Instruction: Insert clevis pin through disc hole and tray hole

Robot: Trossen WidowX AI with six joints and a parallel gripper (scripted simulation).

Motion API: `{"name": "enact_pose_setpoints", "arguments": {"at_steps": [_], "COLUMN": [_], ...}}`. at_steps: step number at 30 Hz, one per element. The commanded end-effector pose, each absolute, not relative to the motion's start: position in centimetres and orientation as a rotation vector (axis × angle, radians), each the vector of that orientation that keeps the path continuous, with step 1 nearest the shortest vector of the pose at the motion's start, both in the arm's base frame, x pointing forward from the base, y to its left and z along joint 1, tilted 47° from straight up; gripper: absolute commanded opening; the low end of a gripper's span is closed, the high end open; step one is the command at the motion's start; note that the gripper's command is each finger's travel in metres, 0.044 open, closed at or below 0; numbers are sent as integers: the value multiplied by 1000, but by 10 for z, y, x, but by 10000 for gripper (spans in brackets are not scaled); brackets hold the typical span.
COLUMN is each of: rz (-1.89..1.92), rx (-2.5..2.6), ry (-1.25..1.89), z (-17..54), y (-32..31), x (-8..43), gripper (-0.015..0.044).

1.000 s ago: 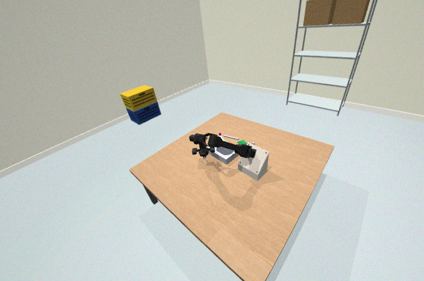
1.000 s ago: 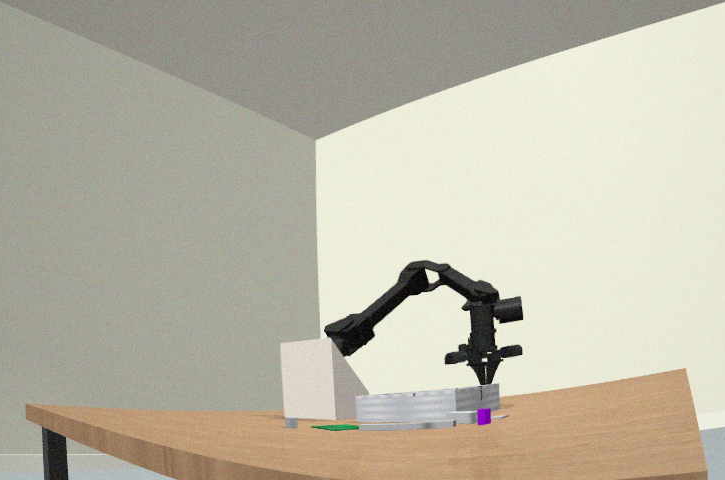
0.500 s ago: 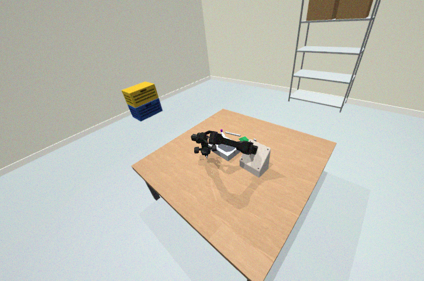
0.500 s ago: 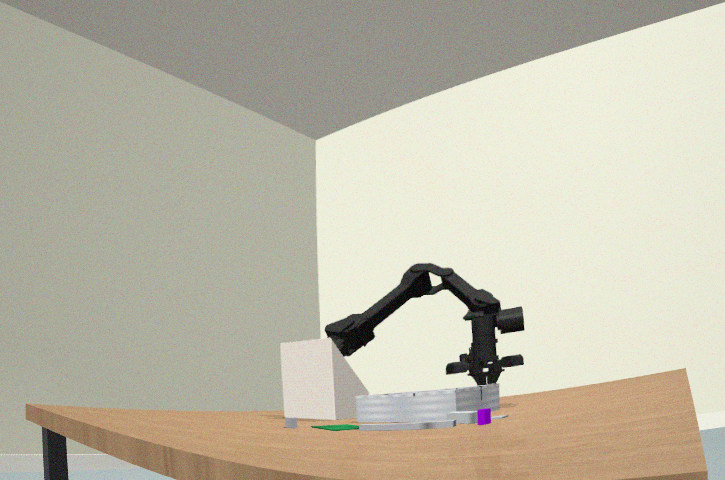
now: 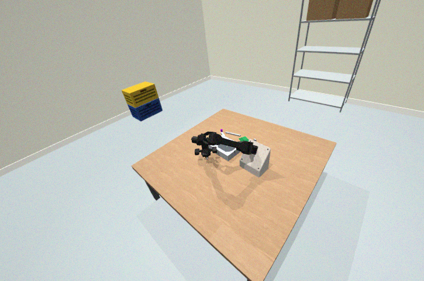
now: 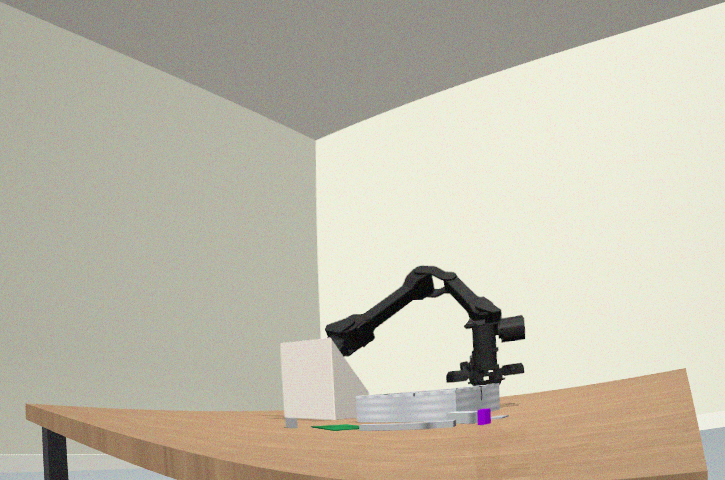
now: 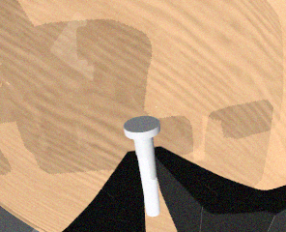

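one smooth steel pin (image 7: 149, 179), round-headed with a cylindrical shaft, was in the gripper (image 5: 206, 156) (image 6: 483, 383) (image 7: 145, 158), whose two black fingers were nearly closed, pinching its shaft. it was over wood-grained table (image 5: 238, 212) (image 6: 544, 435) (image 7: 230, 48), beside one metallic tray (image 5: 228, 157) (image 6: 405, 407). farther out were one green flat piece (image 5: 243, 139) (image 6: 335, 427), one purple block (image 5: 221, 130) (image 6: 483, 416) and two slatted crates (image 5: 142, 94).
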State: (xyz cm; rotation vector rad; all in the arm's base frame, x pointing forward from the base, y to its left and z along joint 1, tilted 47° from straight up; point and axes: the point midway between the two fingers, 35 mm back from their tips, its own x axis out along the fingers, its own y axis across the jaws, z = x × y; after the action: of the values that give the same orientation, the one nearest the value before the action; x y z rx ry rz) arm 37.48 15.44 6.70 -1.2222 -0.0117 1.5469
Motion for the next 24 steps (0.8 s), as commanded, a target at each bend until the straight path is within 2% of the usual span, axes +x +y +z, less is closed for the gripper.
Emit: {"name": "enact_pose_setpoints", "arguments": {"at_steps": [1, 8, 14, 20, 24], "rz": [1545, 1545, 1546, 1531, 1381], "rx": [-1222, -1222, -1221, -1206, -1420], "ry": [-4, -4, -9, 41, 188], "z": [65, 65, 66, 67, 72], "y": [155, 155, 155, 153, 156], "x": [375, 375, 375, 373, 368], "gripper": [0, 0, 157, 160, 160]}}
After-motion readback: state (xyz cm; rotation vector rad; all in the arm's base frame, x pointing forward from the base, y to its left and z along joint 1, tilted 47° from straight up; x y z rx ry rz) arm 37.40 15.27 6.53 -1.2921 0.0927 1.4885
